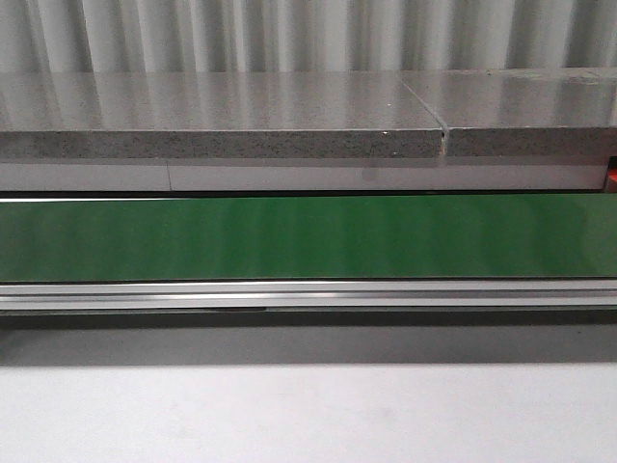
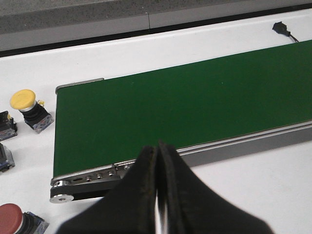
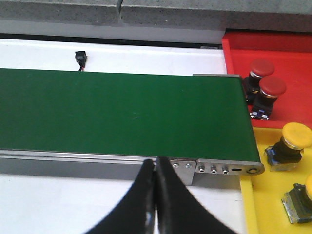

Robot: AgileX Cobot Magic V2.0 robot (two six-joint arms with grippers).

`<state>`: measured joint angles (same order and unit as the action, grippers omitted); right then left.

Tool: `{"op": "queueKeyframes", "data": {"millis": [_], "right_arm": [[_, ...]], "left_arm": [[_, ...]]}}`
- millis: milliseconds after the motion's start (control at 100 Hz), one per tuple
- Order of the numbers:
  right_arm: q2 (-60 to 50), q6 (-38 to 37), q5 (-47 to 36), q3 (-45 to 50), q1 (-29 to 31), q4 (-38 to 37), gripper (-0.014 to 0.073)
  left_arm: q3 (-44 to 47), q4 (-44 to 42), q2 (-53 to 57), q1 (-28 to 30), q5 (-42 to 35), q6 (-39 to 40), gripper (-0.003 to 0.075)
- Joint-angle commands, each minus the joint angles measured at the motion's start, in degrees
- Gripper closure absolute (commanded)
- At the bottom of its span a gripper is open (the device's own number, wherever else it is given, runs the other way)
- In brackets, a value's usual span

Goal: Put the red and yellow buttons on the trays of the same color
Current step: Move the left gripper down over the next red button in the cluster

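Front view: a smooth green conveyor belt [image 1: 308, 237] runs the full width of the white bench [image 1: 308, 415], edged by a ribbed aluminium rail [image 1: 308, 294]. Behind it lies a speckled grey stone-like slab [image 1: 222, 116], split by one seam. No buttons or arms appear here, only a bit of the red tray at the right edge.

Left wrist view: the left tool [image 2: 158, 195], two black wedge-shaped fingers, is pressed together and holds nothing, above the belt's rounded metal end. Beside that end, on the bare bench, stand one yellow mushroom-cap button [image 2: 29, 109] on a dark square base and one red button [image 2: 14, 220], partly cut by the edge. Two more dark switch bodies [image 2: 6, 141] sit between them, caps out of sight. A small black connector [image 2: 281, 28] lies beyond the belt.

Right wrist view: the right tool [image 3: 156, 197], also black, is closed and empty near the belt's other end. Just past that end, two red domed buttons [image 3: 265, 87] touch each other inside the glossy red tray [image 3: 292, 48]. Two yellow buttons [image 3: 292, 144] rest apart in the yellow tray [image 3: 263, 195], one cropped by the frame.
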<state>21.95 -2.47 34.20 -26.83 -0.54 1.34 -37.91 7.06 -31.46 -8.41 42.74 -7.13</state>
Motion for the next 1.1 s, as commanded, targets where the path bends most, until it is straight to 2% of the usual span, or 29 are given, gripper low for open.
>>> {"op": "queueKeyframes", "data": {"millis": [0,270,510,750,800,870,990,1040,1090], "right_arm": [[0.2,0.4,-3.8,-1.4,0.1,0.0,0.0661],[0.2,0.4,-3.8,-1.4,0.1,0.0,0.0661],[0.2,0.4,-3.8,-1.4,0.1,0.0,0.0661],[0.2,0.4,-3.8,-1.4,0.1,0.0,0.0661],[0.2,0.4,-3.8,-1.4,0.1,0.0,0.0661],[0.2,0.4,-3.8,-1.4,0.1,0.0,0.0661],[0.2,0.4,-3.8,-1.4,0.1,0.0,0.0661],[0.2,0.4,-3.8,-1.4,0.1,0.0,0.0661],[0.2,0.4,-3.8,-1.4,0.1,0.0,0.0661]], "left_arm": [[-1.5,0.5,-0.1,-0.4,-4.0,-0.1,0.0740],[-1.4,0.7,-2.8,1.6,-6.7,0.7,0.0740],[-1.4,1.2,-9.0,12.2,-9.2,0.7,0.0740],[-1.4,1.4,-14.0,19.8,-9.0,2.8,0.0734],[-1.4,1.4,-14.9,21.3,-8.5,2.8,0.0701],[-1.4,1.4,-16.3,23.3,-7.2,2.8,0.0591],[-1.4,1.4,-18.8,26.5,-5.6,4.5,0.0308],[-1.6,1.4,-19.9,27.9,-4.7,6.8,0.0238],[-2.4,1.4,-21.2,29.4,-3.0,8.6,0.0212]]}}
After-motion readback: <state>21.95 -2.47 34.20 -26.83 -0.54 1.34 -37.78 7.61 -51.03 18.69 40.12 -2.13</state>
